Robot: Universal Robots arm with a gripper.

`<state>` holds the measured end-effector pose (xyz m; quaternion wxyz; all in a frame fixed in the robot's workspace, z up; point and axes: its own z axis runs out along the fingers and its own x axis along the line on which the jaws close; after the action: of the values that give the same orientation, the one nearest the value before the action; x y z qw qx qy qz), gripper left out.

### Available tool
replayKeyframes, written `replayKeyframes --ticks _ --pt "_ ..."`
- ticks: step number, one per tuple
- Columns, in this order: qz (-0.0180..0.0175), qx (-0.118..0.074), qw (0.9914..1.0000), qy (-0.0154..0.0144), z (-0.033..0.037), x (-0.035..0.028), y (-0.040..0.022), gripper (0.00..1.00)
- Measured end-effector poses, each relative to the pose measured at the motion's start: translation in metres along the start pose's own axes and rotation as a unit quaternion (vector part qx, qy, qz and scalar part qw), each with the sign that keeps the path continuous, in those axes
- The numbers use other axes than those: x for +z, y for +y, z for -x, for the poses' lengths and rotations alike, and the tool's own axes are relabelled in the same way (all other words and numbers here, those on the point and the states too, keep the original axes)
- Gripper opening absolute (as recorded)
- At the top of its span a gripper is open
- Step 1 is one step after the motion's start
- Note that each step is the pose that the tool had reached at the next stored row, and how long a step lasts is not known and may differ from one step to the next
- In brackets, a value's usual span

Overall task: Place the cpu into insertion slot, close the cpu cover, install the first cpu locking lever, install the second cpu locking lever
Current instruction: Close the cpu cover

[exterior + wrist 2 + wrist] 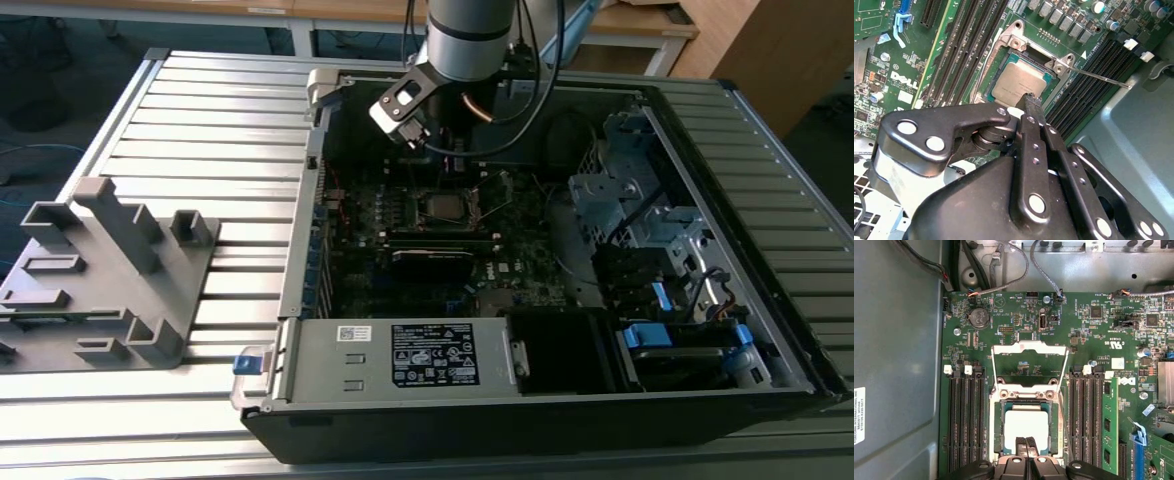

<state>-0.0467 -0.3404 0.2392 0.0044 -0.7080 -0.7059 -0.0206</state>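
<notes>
Ribbed aluminium forms the slatted tabletop (200,110). From its middle to the exterior view's right edge it carries the open black-and-grey steel computer case (747,200). A grey moulded plastic fixture (120,270) sits near the exterior view's left edge, well apart from the case. The dark green motherboard (1019,315) covers the case floor, and the labelled grey power-supply box (334,355) lies along the case wall nearest the exterior camera. Long black memory slots (965,420) flank the socket on both sides, leaving only a narrow lane around it. The thin square silver cpu cover (1029,346) stands swung open, clear of the socket, with bare board showing through its window. The small square black insertion slot (998,426) with its silver rim holds the flat grey-faced cpu (1026,422), which sits inside the rim on every visible edge. A thin silver wire lever (1101,78) lies out across the memory slots, away from the socket. The black gripper (1026,442) hangs over one edge of the cpu, its two fingers pressed together with nothing between them. Whether they touch the chip I cannot tell.
</notes>
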Motion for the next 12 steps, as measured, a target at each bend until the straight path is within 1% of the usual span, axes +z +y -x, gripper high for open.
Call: replayKeyframes --ticks 7,12 --pt "-0.0002 0.0 1.0 -0.0003 0.0 -0.0012 0.0 0.11" --pt "0.0 0.0 1.0 0.0 -0.0001 -0.0021 0.0001 0.11"
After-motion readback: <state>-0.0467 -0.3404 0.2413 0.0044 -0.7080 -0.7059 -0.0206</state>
